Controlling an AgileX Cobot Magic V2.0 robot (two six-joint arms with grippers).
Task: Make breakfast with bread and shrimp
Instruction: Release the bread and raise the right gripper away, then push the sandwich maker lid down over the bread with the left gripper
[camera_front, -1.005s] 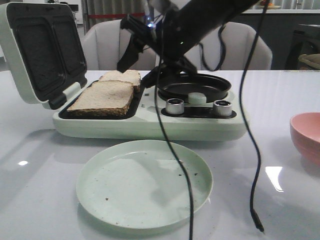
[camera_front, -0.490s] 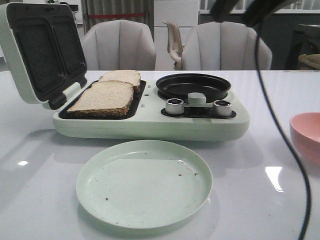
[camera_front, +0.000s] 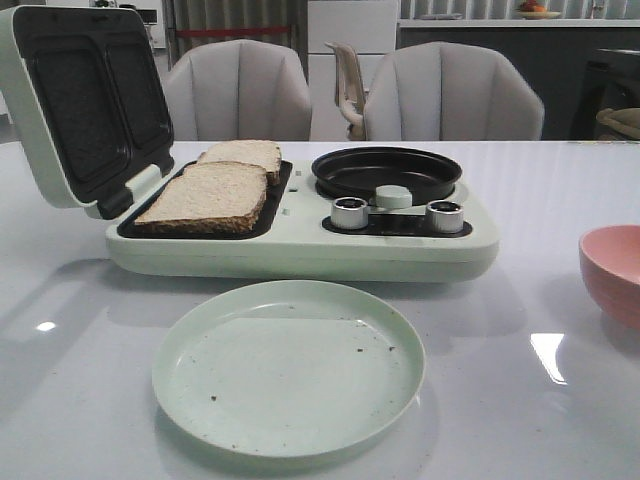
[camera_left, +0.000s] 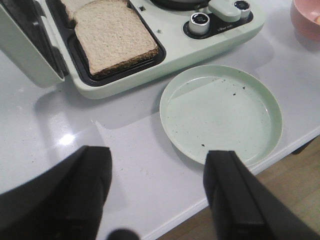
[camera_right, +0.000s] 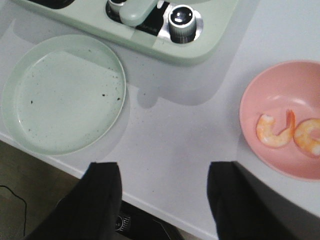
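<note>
Front view: two slices of bread (camera_front: 212, 194) lie in the open sandwich maker (camera_front: 300, 245), on the dark plate beside its round pan (camera_front: 386, 172), which is empty. In front of the sandwich maker a green plate (camera_front: 288, 440) sits bare on the table (camera_front: 80, 400).

Left wrist view: the left pincer (camera_left: 159, 192) hangs spread apart and empty, near the plate and away from the sandwich maker.

Right wrist view: the right pincer (camera_right: 162, 197) is likewise apart and empty. The shrimp (camera_right: 274, 131) lie in the pink bowl (camera_right: 260, 95), beside the sandwich maker.

Judging from this, the bread is loaded; the shrimp are not yet cooked or plated.
</note>
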